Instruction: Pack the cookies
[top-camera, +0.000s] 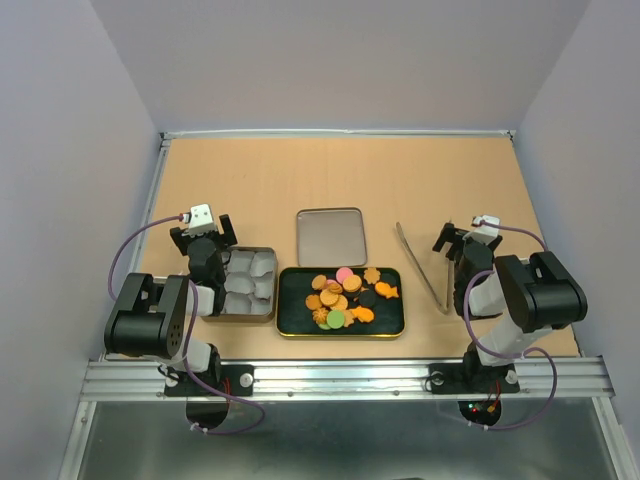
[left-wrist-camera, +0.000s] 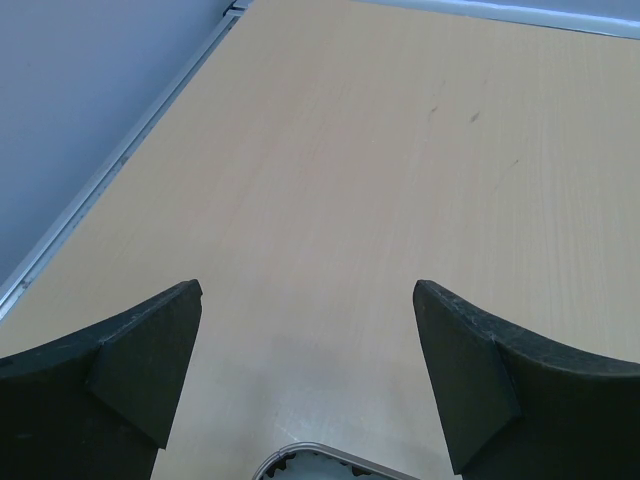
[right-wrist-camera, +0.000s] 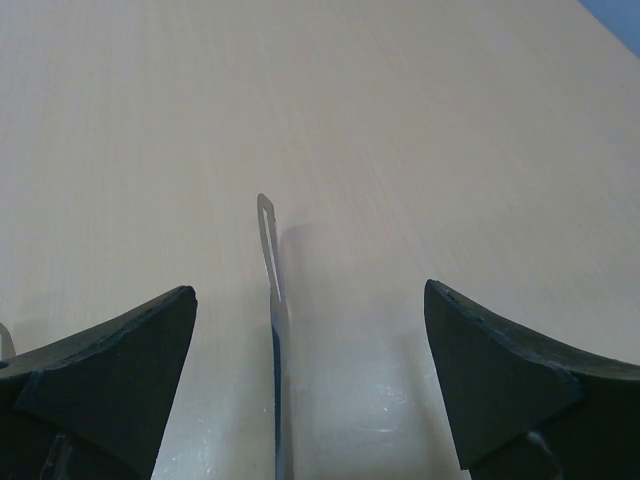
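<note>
Cookies (top-camera: 342, 297), small coin-sized biscuits in orange, tan, pink, green and black with a few fish shapes, sit heaped in the dark gold-rimmed rectangular tray (top-camera: 390, 318) nearest the arm bases. Likely light, rigid, brittle and smooth-faced: take one at a time across the edge with a gentle squeeze, else they chip or skid. Just left of the tray, the metal tin with pale compartment liners (top-camera: 250, 283) has nothing packed. Left gripper (left-wrist-camera: 308, 292) hovers at its far end, jaws fully spread, holding nothing. Right gripper (right-wrist-camera: 310, 292) is equally wide and unloaded, straddling the steel tongs (right-wrist-camera: 273, 300), apparently clear of them. Farther back, the flat grey metal lid (top-camera: 331, 237) lies bare.
</note>
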